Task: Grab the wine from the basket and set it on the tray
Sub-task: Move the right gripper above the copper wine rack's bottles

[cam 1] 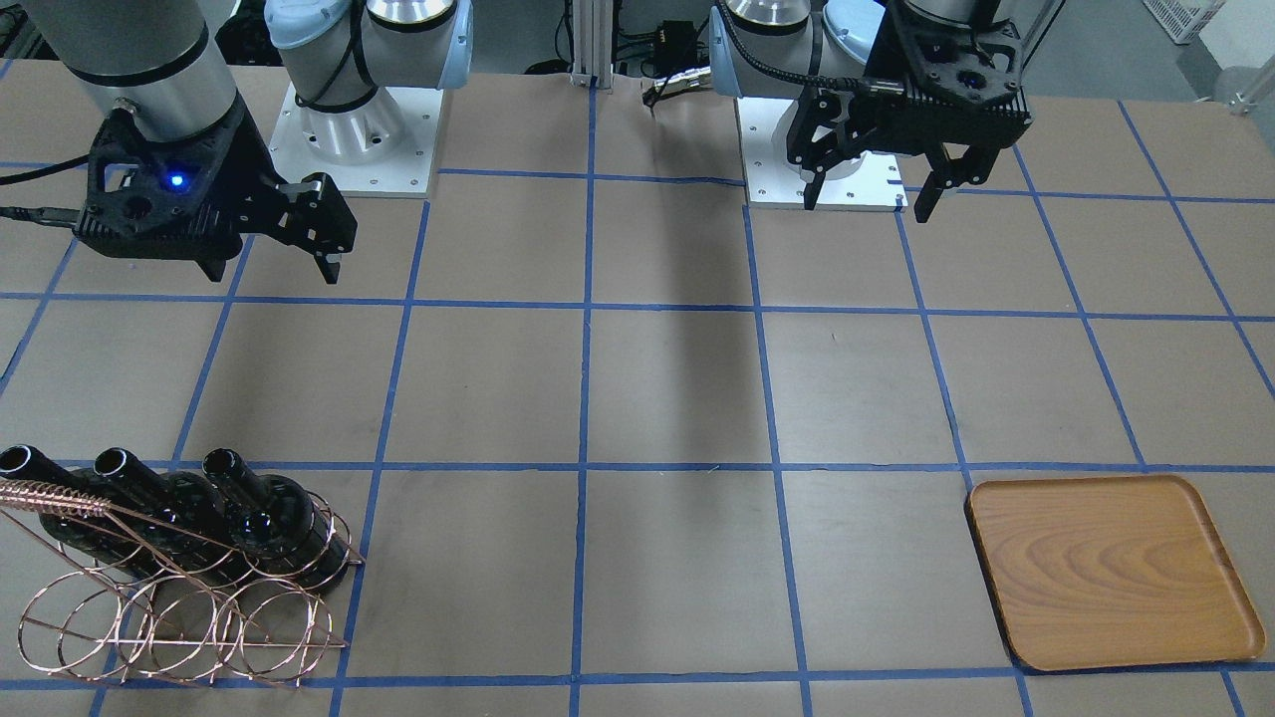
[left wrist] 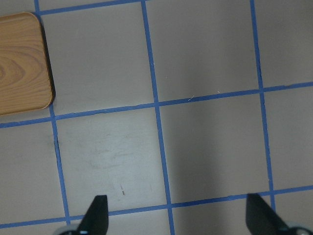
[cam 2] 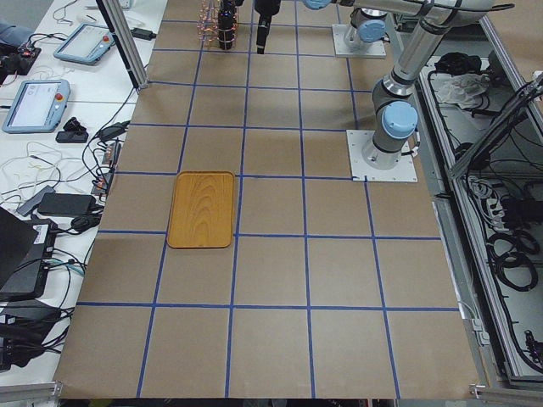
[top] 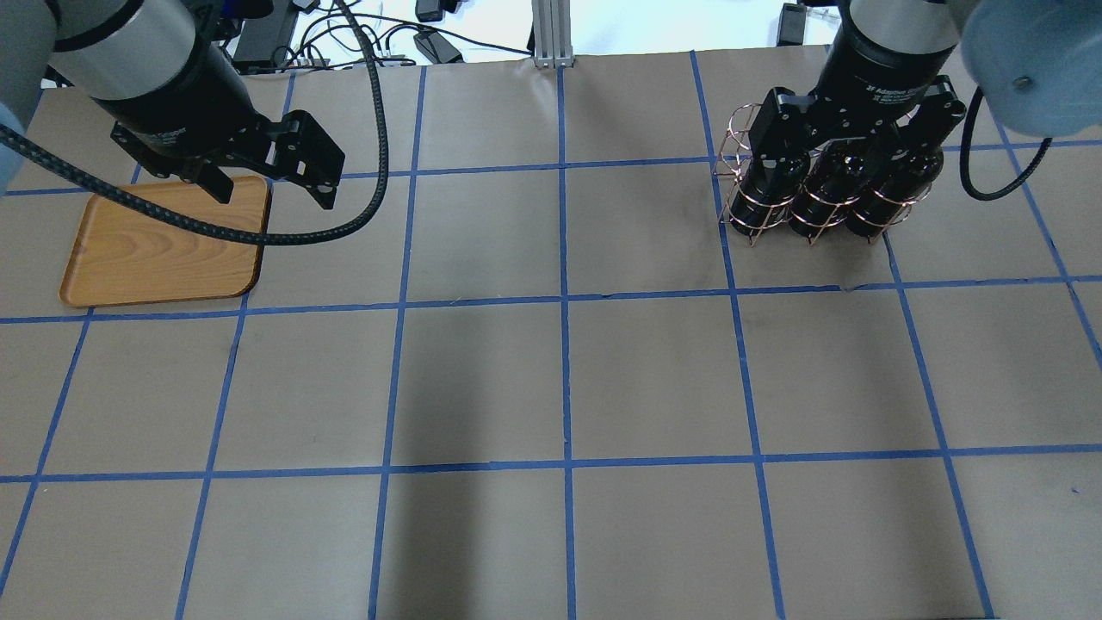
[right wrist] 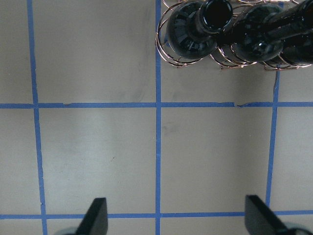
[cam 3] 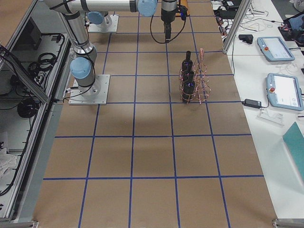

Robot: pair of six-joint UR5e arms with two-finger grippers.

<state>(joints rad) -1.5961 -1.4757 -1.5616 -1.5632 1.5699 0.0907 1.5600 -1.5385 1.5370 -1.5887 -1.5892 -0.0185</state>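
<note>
Three near-black wine bottles [cam 1: 269,508] stand tilted in the copper wire basket [cam 1: 179,617] at the table's far side on my right. They also show in the overhead view [top: 762,185] and, from above, at the top of the right wrist view [right wrist: 195,34]. My right gripper [cam 1: 271,271] is open and empty, held high on the robot's side of the basket [right wrist: 171,49]. The wooden tray [cam 1: 1111,568] lies bare on my left. My left gripper [cam 1: 867,204] is open and empty, above the table beside the tray's [top: 164,258] inner corner.
The table is brown paper with a grid of blue tape [top: 564,297]. The two arm bases [cam 1: 349,139] stand at the robot's edge. Tablets and cables lie on a side bench [cam 2: 51,93] beyond the table's far edge.
</note>
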